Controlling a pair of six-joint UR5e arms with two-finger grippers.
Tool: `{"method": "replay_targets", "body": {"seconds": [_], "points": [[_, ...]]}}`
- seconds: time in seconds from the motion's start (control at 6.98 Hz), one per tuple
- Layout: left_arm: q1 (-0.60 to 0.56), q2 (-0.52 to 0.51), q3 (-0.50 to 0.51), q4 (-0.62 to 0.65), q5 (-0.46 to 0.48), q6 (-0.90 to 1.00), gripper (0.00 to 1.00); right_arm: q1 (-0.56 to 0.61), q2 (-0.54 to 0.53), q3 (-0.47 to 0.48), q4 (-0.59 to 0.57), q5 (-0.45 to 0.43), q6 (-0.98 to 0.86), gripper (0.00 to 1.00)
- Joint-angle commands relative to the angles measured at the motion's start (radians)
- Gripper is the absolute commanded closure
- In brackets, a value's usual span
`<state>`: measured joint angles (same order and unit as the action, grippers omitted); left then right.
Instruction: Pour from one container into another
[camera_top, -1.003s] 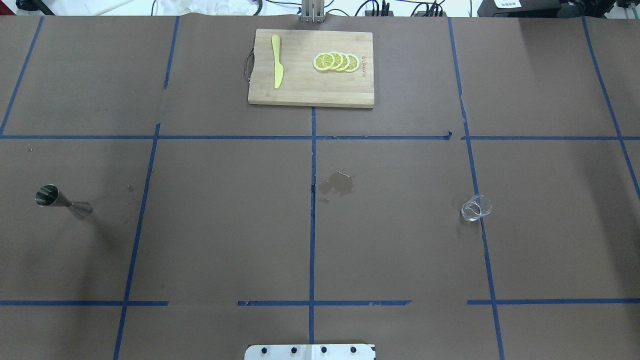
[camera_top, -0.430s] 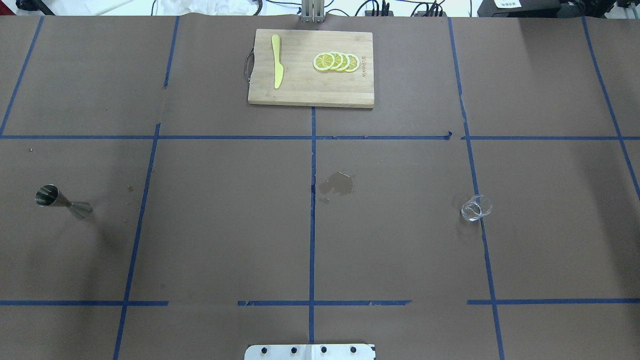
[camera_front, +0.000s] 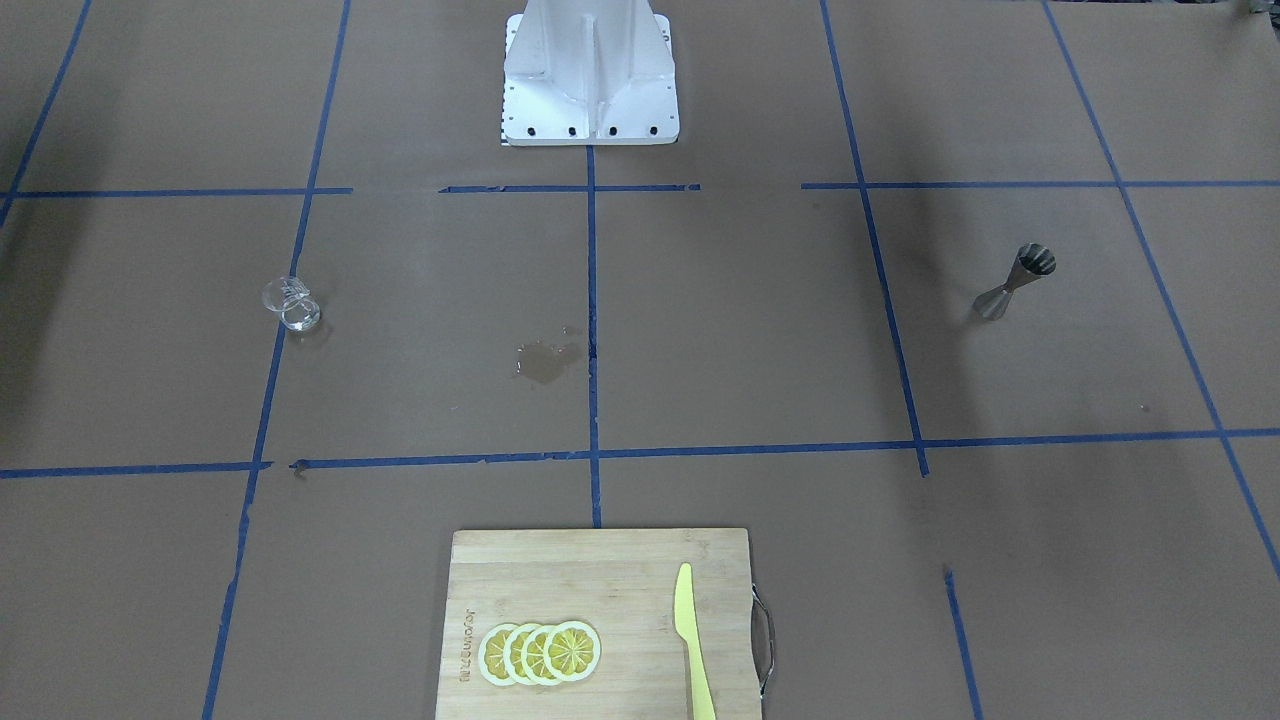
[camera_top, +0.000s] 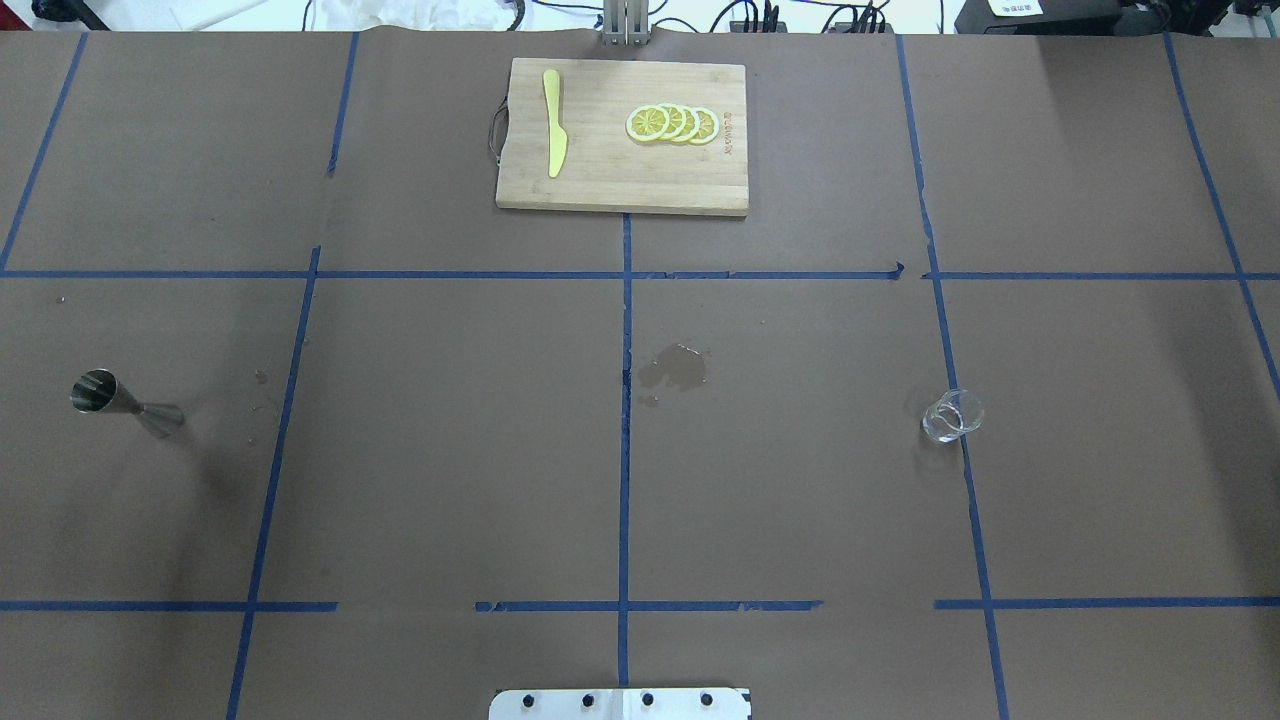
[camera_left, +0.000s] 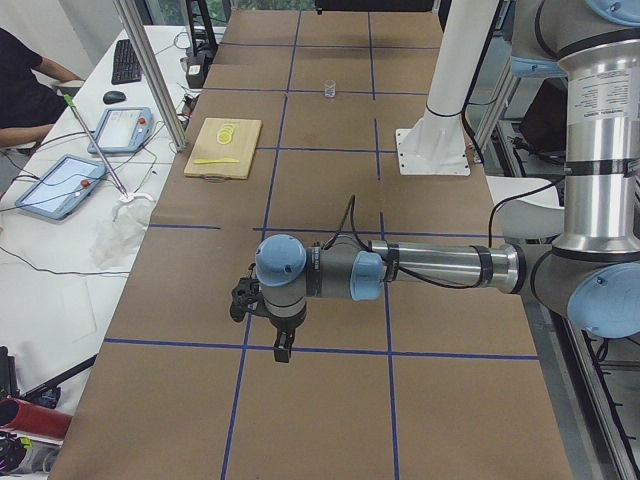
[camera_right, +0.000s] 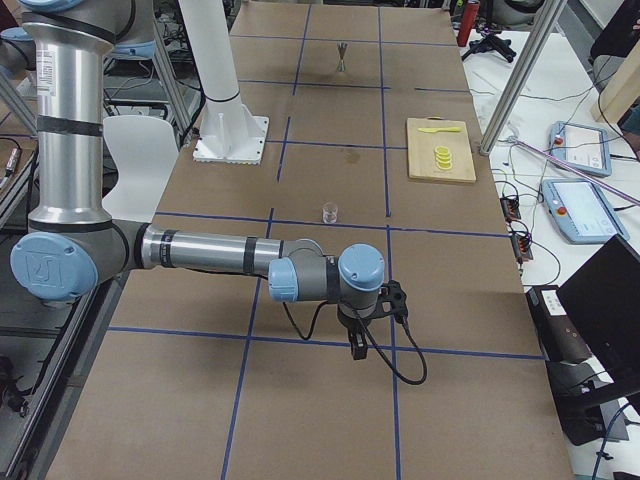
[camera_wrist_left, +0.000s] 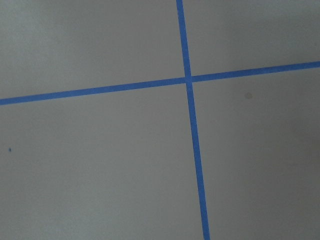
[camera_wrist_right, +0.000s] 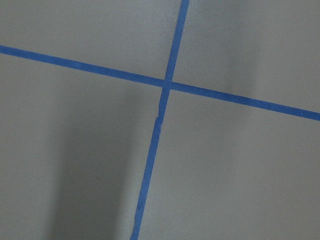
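Nothing moves that I see: clear glass cup (camera_top: 952, 416), hourglass steel jigger (camera_top: 125, 403) stay put; left claw (camera_left: 284, 352), right claw (camera_right: 357, 347) opening: can't tell.

Found no change overhead: neither cup (camera_top: 952, 416) nor jigger (camera_top: 127, 404) shifted on the tabletop (camera_top: 450, 450); nothing come in, nothing gone out since then.

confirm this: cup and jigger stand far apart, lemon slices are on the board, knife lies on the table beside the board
No. The knife lies on the board, left of the lemon slices, not on the table; the overhead view shows it. The cup and jigger do stand far apart.
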<state>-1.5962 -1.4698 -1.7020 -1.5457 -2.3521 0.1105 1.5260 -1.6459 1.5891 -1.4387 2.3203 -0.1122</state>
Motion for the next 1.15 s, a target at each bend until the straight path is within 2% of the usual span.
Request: {"method": "replay_targets", "body": {"seconds": [0.0,0.29,1.0], "points": [[0.002,0.041,-0.004,0.001,-0.001,0.001,0.00,0.000,0.000,-0.005,0.000,0.002,-0.001,0.00],[0.010,0.042,-0.005,-0.001,-0.001,0.001,0.00,0.000,0.000,-0.024,0.001,0.051,0.000,0.00],[0.009,0.034,-0.034,0.001,0.000,0.000,0.00,0.000,0.006,-0.018,0.004,0.054,-0.001,0.00]]}}
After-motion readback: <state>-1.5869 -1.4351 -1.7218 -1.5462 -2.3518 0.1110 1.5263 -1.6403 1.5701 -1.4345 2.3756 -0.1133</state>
